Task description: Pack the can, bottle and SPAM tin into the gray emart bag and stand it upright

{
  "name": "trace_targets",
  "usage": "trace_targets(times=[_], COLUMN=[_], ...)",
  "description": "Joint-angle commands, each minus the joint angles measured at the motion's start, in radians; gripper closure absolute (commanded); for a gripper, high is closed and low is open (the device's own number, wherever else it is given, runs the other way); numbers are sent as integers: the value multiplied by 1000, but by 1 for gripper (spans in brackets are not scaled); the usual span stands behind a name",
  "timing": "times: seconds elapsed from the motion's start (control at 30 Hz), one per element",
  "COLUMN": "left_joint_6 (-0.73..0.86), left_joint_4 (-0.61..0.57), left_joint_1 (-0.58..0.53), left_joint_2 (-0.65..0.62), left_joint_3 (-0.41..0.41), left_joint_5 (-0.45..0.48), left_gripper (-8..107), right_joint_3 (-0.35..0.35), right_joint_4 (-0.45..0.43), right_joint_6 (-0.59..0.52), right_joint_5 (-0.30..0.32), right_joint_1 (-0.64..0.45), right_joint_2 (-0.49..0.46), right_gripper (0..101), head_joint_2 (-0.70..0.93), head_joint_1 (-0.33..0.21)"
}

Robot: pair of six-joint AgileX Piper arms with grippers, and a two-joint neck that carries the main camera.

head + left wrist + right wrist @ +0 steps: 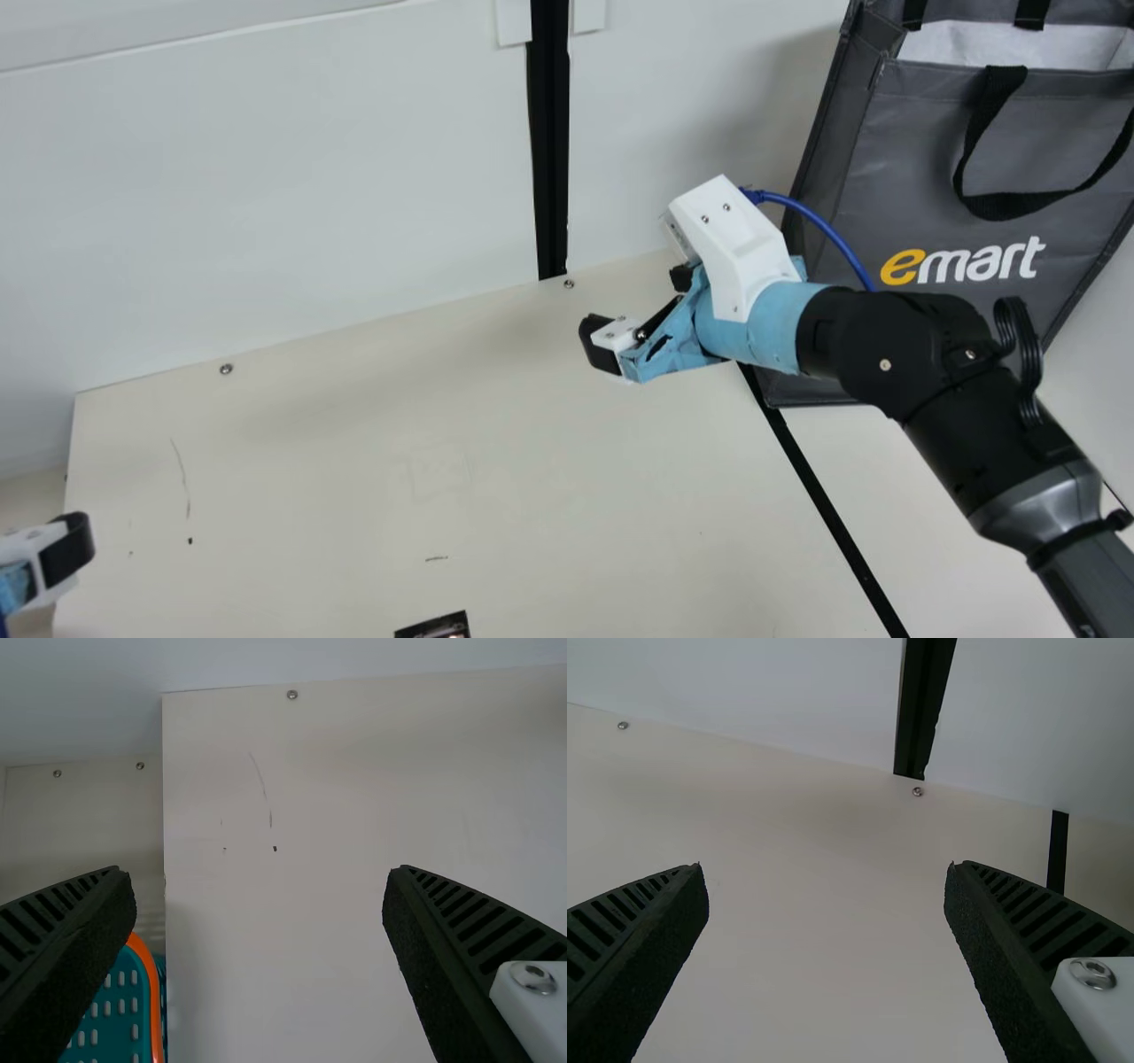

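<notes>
Spread left claw (55, 556) and spread right claw (641, 310) over a cream table (354, 496), with one gray emart bag (930, 208) upright at the right

Two claws are in the scene, with two fingers each. In the main view, the left claw is at the lower left edge, partly cut off. The right claw is right of center, its arm crossing in front of the bag's lower part. In the left wrist view, the two ribbed fingers (443, 966) of the left claw stand well apart, with nothing between them but a view of the pale tabletop. In the right wrist view, the two ribbed fingers (1010, 966) of the right claw are also well apart, and hold nothing.

One bag stands at the far right of the table, near the white back wall (292, 186), its mouth upward and its pale lining visible. One black handle (997, 208) loops down its front; two pieces of black strap show at its top. The front carries one printed emart logo.

One blue cable (819, 226) curves from the right arm's white wrist housing. One black strip (824, 505) runs along the tabletop, and one dark upright bar (549, 151) runs down the wall. Two screws show along the tabletop's back edge in the main view.

At that view's bottom edge is a corner of one dark object (434, 628), too cropped to identify. In the left wrist view, one teal basket with an orange rim (157, 1019) sits beside the tabletop's edge, partly behind a finger.
</notes>
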Motion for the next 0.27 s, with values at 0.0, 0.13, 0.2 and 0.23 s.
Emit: trace_targets(times=[0.0,0.13,0.2,0.23], left_joint_6=[0,0,0,0], left_joint_4=[0,0,0,0], left_joint_1=[0,0,0,0], left_joint_2=[0,0,0,0], left_joint_3=[0,0,0,0], left_joint_5=[0,0,0,0], left_gripper=[9,9,9,9], right_joint_3=[0,0,0,0], right_joint_4=[0,0,0,0], right_joint_6=[0,0,0,0], right_joint_5=[0,0,0,0], right_joint_1=[0,0,0,0], right_joint_2=[0,0,0,0], right_gripper=[6,6,6,6], head_joint_2=[-1,-1,-1,-1], head_joint_1=[-23,-23,-23,-23])
